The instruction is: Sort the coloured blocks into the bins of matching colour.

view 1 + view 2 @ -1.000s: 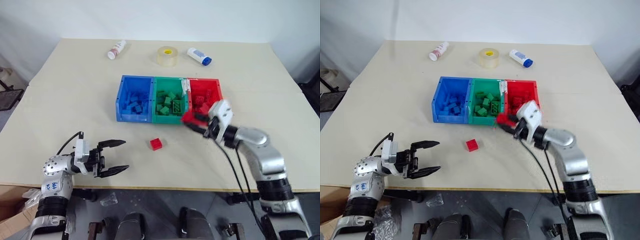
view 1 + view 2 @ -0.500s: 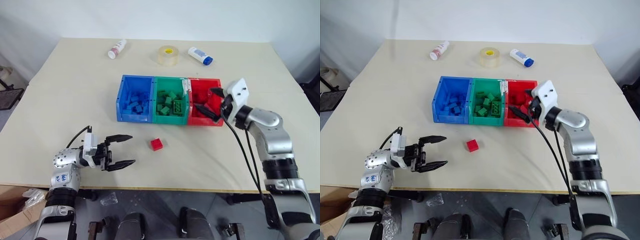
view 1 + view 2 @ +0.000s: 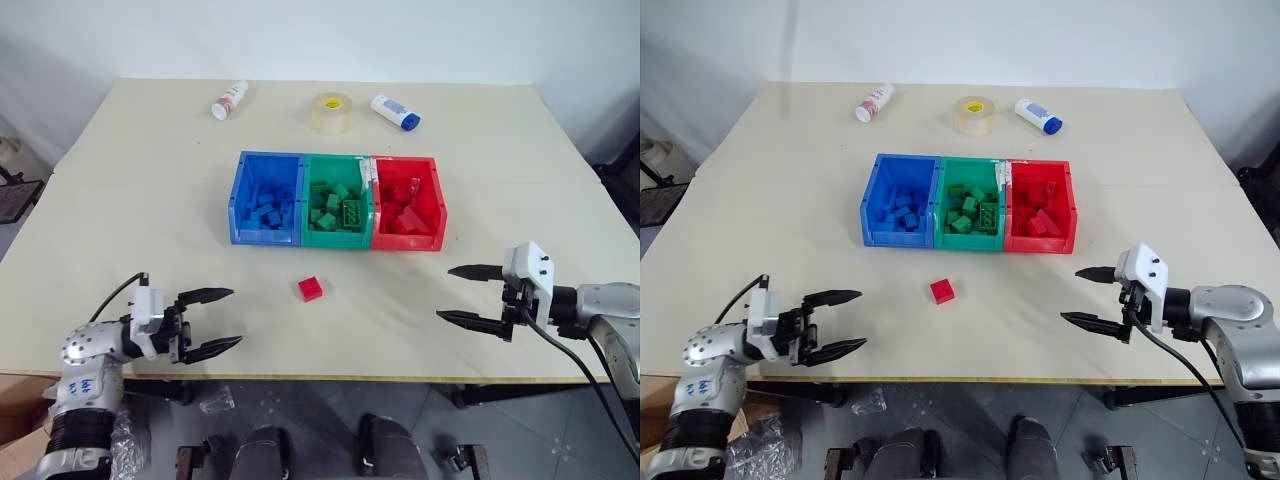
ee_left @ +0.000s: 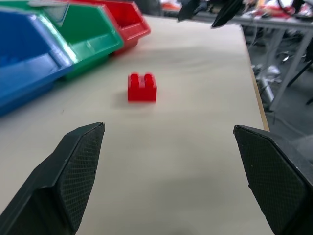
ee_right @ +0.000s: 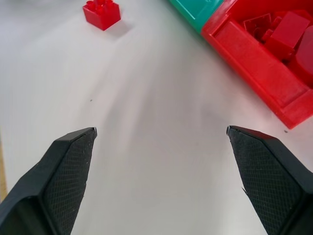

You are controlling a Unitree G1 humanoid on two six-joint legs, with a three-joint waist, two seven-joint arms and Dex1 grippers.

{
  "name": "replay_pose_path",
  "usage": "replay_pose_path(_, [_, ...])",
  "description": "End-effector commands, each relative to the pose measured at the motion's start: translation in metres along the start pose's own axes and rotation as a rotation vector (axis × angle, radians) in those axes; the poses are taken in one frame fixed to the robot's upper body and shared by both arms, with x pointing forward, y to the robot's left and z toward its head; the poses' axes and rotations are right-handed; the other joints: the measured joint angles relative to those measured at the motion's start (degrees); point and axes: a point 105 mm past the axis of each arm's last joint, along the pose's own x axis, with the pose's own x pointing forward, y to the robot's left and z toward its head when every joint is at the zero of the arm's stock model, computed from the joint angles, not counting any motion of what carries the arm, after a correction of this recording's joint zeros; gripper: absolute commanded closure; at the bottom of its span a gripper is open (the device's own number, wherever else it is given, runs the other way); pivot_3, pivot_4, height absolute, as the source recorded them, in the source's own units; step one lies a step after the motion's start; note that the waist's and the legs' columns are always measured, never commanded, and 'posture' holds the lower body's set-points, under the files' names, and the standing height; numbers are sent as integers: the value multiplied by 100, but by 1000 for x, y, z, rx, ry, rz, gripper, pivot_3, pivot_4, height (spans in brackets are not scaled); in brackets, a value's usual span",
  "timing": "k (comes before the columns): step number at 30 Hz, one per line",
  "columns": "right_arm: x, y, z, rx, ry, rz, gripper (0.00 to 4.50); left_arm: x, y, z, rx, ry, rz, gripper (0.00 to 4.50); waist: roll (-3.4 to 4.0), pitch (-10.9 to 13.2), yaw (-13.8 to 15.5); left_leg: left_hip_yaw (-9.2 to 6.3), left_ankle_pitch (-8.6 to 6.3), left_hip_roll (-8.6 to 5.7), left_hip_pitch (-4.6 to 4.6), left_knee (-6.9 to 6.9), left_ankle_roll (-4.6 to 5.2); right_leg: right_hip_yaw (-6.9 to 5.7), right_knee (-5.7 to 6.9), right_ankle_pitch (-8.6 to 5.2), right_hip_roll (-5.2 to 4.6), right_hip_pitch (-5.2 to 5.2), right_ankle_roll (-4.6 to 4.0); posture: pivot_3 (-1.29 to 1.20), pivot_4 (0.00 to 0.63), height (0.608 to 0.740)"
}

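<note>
The right gripper (image 3: pixel 472 295) has left the red plastic bin (image 3: pixel 436 212) and drawn back to the table's near right edge, its two black fingers now spread wide and empty. The left gripper (image 3: pixel 212 319) hovers near the front left edge, fingers wide apart, holding nothing. One small red studded brick (image 3: pixel 311 288) lies alone on the beige tabletop (image 3: pixel 130 200), in front of the green bin (image 3: pixel 340 237) and apart from it. The blue bin (image 3: pixel 240 215) joins the row's left end.
</note>
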Motion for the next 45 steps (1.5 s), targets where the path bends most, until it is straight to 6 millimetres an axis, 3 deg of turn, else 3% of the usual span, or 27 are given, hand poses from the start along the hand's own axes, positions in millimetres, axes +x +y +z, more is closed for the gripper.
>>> replay_pose_path(1, [-1, -7, 13, -34, -39, -22, 32, -4, -3, 11, 34, -6, 9, 0, 0, 0, 10, 0, 0, 1, 0, 2, 0, 0, 0, 0, 0, 0, 0, 0, 150, 740])
replay_pose_path(5, [9, -11, 18, -39, -64, -27, 32, 18, 0, 16, 49, -38, 23, 0, 1, 1, 53, -7, -5, 0, -3, 21, 3, -2, 1, 0, -1, 8, 0, 0, 150, 740])
replay_pose_path(8, [16, -13, 22, -48, -80, -33, 32, 50, -1, 14, 63, -33, -7, 0, 1, 1, 86, -5, -7, 0, -3, 22, 2, -3, 3, 0, -1, 8, 0, 0, 150, 740])
replay_pose_path(14, [19, -8, 27, -57, -104, -31, 32, 106, 7, 0, 106, 42, -9, 0, 1, 1, 157, 0, -7, -3, -5, 29, 2, -2, 4, 1, 0, 8, 1, 0, 150, 740])
replay_pose_path(22, [20, 2, 28, -50, -125, -48, 32, 153, 16, -21, 133, 89, -15, 0, 6, -3, 171, -2, -7, -2, -5, 32, 3, -4, 2, 1, 1, 11, 1, 0, 150, 740])
replay_pose_path(27, [17, 5, 28, -47, -129, -78, 0, 170, 13, -20, 102, 70, -53, 1214, 17, -10, 285, -7, -9, -4, -2, 43, 7, -2, -1, 3, 0, 23, 4, 0, 150, 740])
replay_pose_path(33, [10, 6, 27, -38, -129, -124, 0, 182, 17, -1, 136, 12, -40, 3091, 17, -10, 317, -10, -12, -7, -7, 43, 11, -3, -6, 4, 0, 22, 6, 0, 150, 740])
replay_pose_path(37, [3, 4, 28, -28, -147, -172, 0, 197, 19, 22, 122, -57, -39, 3100, 15, -9, 310, -10, -12, -7, -8, 43, 11, -4, -5, 4, 0, 22, 6, 0, 150, 740])
replay_pose_path(45, [-24, 0, 34, 22, -246, -337, 0, 250, 28, 81, 151, -173, -34, 3100, 8, -4, 312, -14, -12, -8, -15, 43, 11, -7, -12, 5, 2, 21, 8, 0, 150, 740])
